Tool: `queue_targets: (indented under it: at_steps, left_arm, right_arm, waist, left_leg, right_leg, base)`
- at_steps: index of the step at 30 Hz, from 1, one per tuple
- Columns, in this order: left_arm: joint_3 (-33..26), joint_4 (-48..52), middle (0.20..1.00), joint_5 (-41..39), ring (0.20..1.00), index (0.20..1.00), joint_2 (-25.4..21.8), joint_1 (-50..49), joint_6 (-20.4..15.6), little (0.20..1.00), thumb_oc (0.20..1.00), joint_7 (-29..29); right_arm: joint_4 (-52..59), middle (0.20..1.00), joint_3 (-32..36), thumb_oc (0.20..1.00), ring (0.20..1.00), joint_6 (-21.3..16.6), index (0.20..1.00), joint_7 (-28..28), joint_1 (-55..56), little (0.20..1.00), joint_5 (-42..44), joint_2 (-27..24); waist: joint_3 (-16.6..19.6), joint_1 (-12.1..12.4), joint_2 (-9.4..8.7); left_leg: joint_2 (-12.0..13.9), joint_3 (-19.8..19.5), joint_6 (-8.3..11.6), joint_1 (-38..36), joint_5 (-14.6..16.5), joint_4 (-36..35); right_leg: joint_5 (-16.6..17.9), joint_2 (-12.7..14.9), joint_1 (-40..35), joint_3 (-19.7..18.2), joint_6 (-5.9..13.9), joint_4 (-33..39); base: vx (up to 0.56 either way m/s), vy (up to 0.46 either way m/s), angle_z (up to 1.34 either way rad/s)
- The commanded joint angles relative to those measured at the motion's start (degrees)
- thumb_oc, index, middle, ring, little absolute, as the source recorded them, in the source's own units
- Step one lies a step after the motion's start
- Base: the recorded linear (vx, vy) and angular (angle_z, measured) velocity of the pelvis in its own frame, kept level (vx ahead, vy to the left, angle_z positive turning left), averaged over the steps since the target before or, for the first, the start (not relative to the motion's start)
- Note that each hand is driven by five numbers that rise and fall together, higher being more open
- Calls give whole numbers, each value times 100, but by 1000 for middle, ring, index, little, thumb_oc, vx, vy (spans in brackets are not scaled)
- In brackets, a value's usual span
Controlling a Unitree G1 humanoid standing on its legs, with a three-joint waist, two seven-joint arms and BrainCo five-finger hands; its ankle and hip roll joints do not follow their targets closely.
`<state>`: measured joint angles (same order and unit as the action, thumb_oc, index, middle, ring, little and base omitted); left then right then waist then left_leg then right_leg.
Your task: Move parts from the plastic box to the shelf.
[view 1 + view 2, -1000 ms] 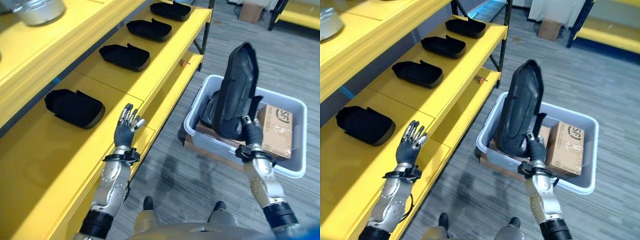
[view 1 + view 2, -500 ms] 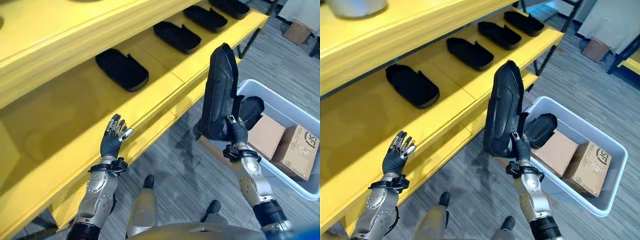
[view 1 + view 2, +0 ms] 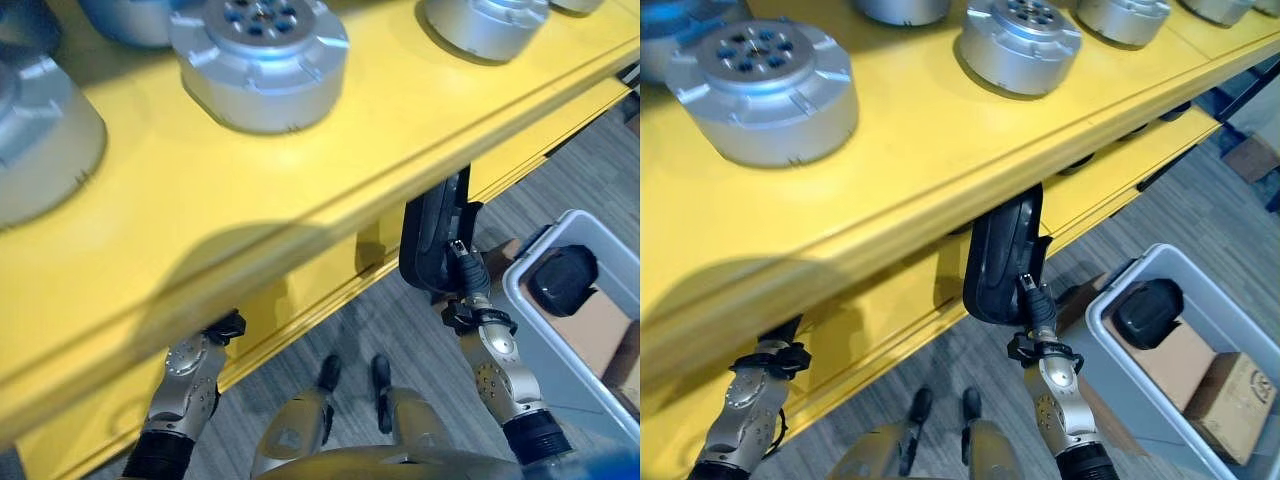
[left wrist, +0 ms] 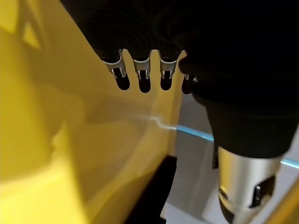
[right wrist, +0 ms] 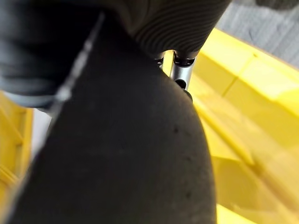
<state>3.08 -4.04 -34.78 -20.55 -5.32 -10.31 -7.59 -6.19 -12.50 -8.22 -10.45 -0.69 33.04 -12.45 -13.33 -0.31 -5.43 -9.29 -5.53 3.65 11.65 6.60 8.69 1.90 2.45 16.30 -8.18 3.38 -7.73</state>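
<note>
From the head, the right hand (image 3: 1033, 296) gripped a black part (image 3: 1000, 262) upright beneath the yellow shelf (image 3: 940, 150) edge (silver discs (image 3: 760, 85) sat on top), beside the plastic box (image 3: 1120, 380). At the left wrist, the left hand (image 4: 140, 79) hung with fingers straight. At the right wrist, the part lay against the palm.

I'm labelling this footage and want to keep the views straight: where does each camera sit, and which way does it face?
Left and right eye views: on the head, looking down past the yellow shelf at the right hand gripping the black part; both share the plastic box.
Left wrist view: along the left hand, fingers straight, toward the shelf.
Right wrist view: against the black part.
</note>
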Motion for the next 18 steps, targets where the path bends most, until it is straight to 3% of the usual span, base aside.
queue_targets:
  at_steps: [1,6,18]
  left_arm:
    - [3,812,1000,121,1000,1000,-130,-113,-300,1000,1000,55]
    - [-15,894,1000,-3,1000,1000,-60,-364,-257,1000,1000,112]
    - [154,967,1000,-92,1000,1000,19,-452,-190,1000,1000,214]
  right_arm:
    - [439,200,388,200,200,-418,200,161,-385,200,171,-281]
    - [519,200,495,200,200,-406,200,203,-243,200,185,-404]
    - [687,200,526,200,200,-451,200,235,-204,200,249,-531]
  waist:
    - [360,36,-55]
    - [723,54,3]
    - [962,-15,166]
  left_leg:
    - [405,-1015,-563,-446,-564,-555]
    - [657,-1072,-440,-638,-581,-765]
    - [896,-1306,-183,-814,-805,-1034]
  right_leg:
    - [-26,126,-491,151,265,265]
    - [-149,75,-855,367,157,519]
    - [-304,-124,-1275,544,-62,774]
  base:
    - [136,-184,73]
    - [104,-198,15]
    - [13,-112,4]
